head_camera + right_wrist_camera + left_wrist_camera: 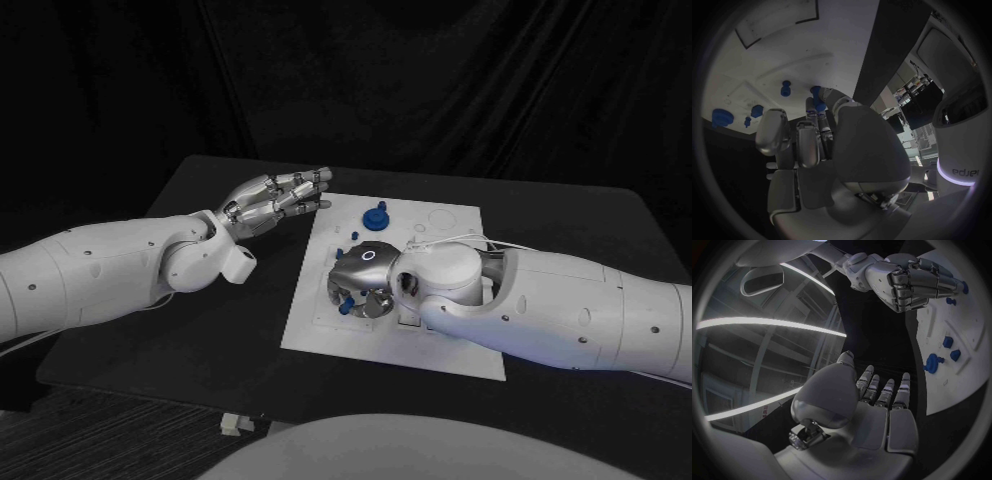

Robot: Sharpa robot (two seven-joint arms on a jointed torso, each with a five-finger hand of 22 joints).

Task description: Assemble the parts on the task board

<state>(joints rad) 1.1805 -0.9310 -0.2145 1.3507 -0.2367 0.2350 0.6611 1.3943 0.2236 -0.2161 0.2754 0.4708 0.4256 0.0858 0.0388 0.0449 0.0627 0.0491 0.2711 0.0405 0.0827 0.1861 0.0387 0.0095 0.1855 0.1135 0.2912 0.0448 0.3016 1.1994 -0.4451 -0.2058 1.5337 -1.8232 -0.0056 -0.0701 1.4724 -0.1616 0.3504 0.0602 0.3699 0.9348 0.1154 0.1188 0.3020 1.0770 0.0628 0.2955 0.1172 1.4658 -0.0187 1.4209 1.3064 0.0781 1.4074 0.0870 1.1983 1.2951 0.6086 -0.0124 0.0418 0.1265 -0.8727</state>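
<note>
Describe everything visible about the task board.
The task board is a flat white rectangular plate with shallow recesses, matte like plastic, lying on the black table. Small blue parts stand or lie on it. The right hand rests over its near left part, fingers curled around a blue part; the left hand hovers beside its far left edge.

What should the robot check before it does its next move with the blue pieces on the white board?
1. Right hand has a part: ok. In the right wrist view its fingertips pinch a small blue part over the task board.
2. That grip is firm: cannot tell; the fingers hide most of the part.
3. Left hand is out of the way: ok. It hovers open beside the board's far left corner, holding nothing.
4. Other parts lie clear of the right hand: ok. A blue knob-shaped part stands apart near the far edge.
5. The slot under the held part is free: cannot tell; the hand covers it.
6. Board lies flat on the table: ok.
</note>
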